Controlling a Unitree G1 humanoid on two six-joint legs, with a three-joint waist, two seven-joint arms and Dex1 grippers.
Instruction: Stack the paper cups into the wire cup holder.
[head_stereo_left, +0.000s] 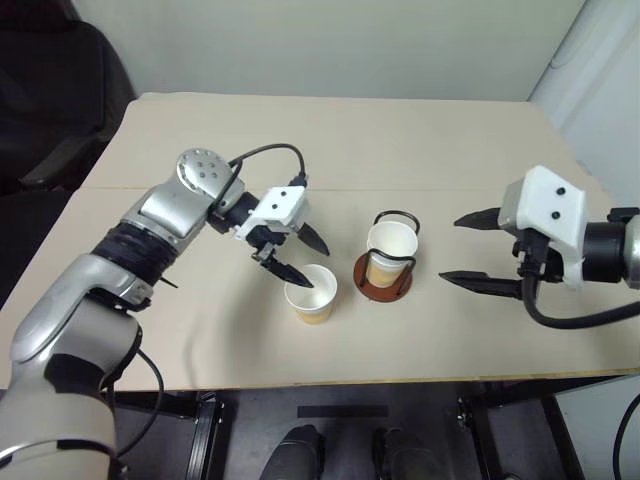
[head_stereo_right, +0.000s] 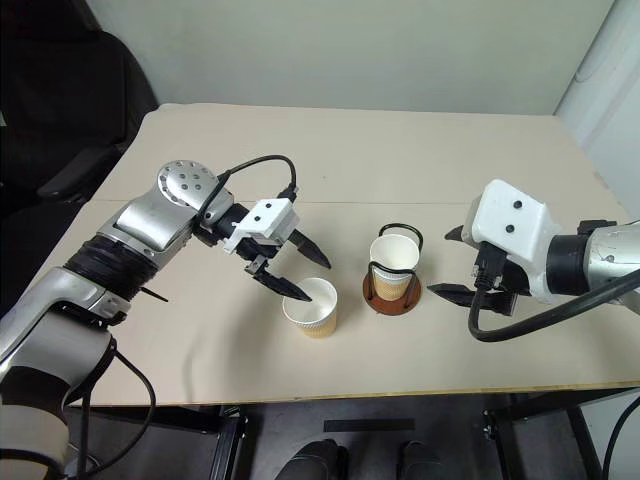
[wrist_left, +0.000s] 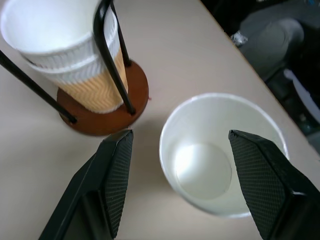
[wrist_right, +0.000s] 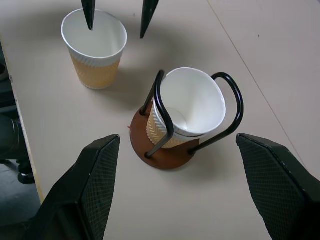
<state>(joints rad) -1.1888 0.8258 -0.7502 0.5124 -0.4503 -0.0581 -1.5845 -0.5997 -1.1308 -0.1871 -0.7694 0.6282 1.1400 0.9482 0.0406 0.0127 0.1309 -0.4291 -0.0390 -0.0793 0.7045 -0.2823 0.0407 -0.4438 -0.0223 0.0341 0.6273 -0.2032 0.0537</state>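
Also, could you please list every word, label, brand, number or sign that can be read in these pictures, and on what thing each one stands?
None: no readable text in any view.
The loose paper cup and the cups in the wire cup holder bear only a herringbone pattern, no print.
The white housings of both end effectors and the table are unmarked.

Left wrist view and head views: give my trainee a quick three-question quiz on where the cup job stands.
1. True or false: the tan-walled paper cup standing loose on the table lies on its side.
2. How many cups sit nested in the black wire cup holder on its reddish-brown disc?
3. Which gripper has its open fingers around the loose cup's rim: A left gripper, B right gripper?

Key: 1 false, it stands upright; 2 two; 3 A.
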